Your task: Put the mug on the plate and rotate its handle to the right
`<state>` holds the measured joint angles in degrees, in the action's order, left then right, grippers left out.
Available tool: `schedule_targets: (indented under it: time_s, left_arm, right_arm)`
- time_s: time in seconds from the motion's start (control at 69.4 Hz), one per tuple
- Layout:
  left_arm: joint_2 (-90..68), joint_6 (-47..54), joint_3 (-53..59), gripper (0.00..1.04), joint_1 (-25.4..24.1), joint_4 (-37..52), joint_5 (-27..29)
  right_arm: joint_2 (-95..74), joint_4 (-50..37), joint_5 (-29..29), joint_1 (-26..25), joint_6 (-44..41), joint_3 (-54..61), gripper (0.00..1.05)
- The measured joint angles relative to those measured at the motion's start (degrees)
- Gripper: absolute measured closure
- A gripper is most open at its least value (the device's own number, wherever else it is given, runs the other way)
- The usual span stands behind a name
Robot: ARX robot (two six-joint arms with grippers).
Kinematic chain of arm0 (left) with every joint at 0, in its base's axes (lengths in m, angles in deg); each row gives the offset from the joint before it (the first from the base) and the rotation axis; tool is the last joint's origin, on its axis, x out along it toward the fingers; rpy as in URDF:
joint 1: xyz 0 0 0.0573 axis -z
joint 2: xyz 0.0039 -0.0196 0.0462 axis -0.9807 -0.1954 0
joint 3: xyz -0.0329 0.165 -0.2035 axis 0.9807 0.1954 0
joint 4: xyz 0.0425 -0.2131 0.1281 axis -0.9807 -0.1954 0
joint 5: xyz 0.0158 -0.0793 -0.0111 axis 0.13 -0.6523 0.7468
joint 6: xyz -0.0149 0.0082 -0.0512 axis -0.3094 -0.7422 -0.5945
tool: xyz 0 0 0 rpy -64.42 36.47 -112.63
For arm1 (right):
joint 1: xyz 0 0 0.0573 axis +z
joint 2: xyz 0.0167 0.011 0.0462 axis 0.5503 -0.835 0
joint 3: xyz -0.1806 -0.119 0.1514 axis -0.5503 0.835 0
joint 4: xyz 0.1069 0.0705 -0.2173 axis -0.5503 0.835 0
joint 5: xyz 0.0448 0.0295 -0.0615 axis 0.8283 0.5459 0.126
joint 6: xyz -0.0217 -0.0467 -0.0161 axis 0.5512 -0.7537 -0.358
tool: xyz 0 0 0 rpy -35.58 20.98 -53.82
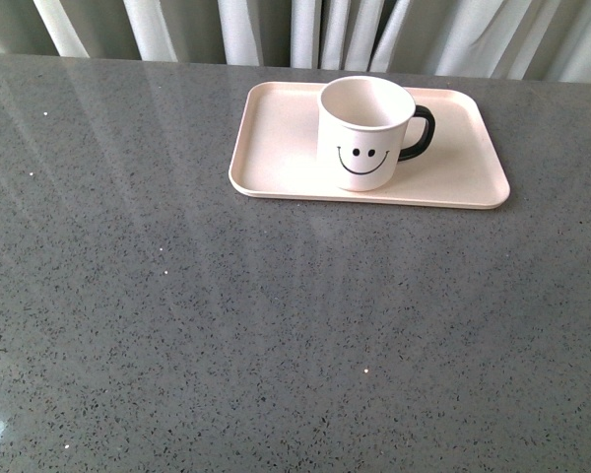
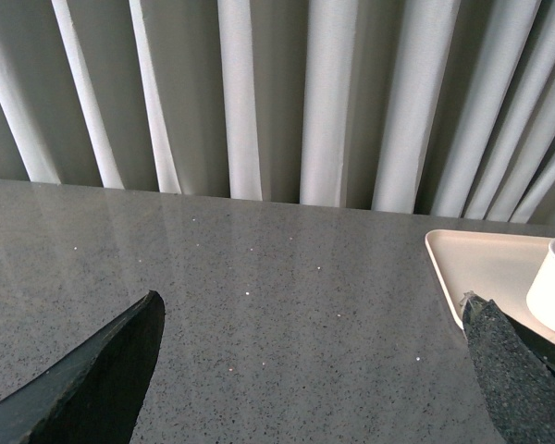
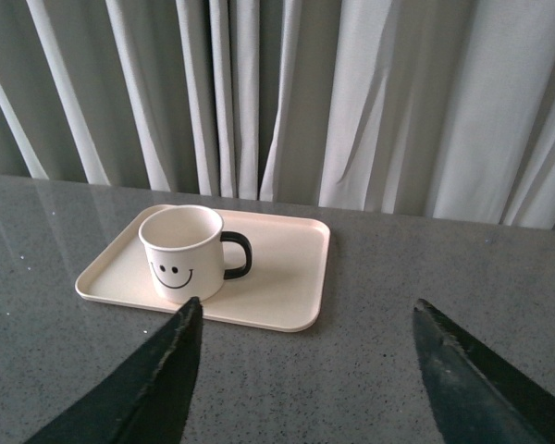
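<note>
Black, tapered, rough-textured claw fingers (image 2: 509,370)

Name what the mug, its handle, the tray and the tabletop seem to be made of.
Mug: likely glazed white ceramic, smooth with a soft sheen. Handle: glossy black, probably the same. Tray: matte pale pink, perhaps plastic or melamine. Tabletop: polished speckled grey stone or composite, reflecting light.

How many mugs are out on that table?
1. The white smiley mug stands upright on the pink plate, toward the table's far side. None seem hidden.
</note>
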<state>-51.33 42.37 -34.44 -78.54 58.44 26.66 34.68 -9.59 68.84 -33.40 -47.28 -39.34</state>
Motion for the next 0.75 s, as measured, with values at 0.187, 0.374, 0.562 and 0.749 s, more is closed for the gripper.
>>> schedule_targets:
  time_s: [0.187,0.374,0.562,0.749]
  left_arm:
    - [0.0,0.0,0.0,0.09,0.0,0.0,0.0]
    - [0.0,0.0,0.0,0.09,0.0,0.0,0.0]
    - [0.0,0.0,0.0,0.09,0.0,0.0,0.0]
    - [0.0,0.0,0.0,0.09,0.0,0.0,0.0]
  right_arm:
    - [0.0,0.0,0.0,0.0,0.0,0.0,0.09]
    - [0.0,0.0,0.0,0.0,0.0,0.0,0.09]
    - [0.0,0.0,0.0,0.0,0.0,0.0,0.09]
    - [0.0,0.0,0.0,0.0,0.0,0.0,0.09]
